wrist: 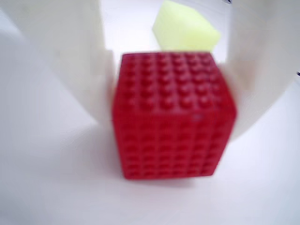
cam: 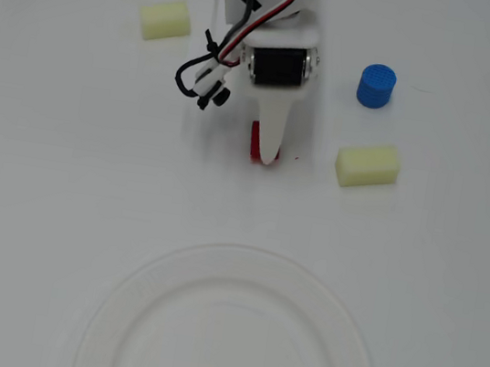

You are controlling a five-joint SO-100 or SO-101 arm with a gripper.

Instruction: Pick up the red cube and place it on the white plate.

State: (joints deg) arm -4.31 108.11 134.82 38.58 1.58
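Two tool fingers flank the red cube.

In the overhead view the white gripper hides most of the small textured red cube, and the bottom edge cuts off the large round white plate. The wrist view is blurred; its frame crops the pale yellow foam block behind.

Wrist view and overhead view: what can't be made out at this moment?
- Red cube, overhead view: mostly covered by the tool; only one edge shows.
- Grip, wrist view: fingers flank the cube, but blur hides whether they touch it.
- White plate, overhead view: cut off by the bottom edge.
- Yellow block, wrist view: lower part hidden behind the cube.
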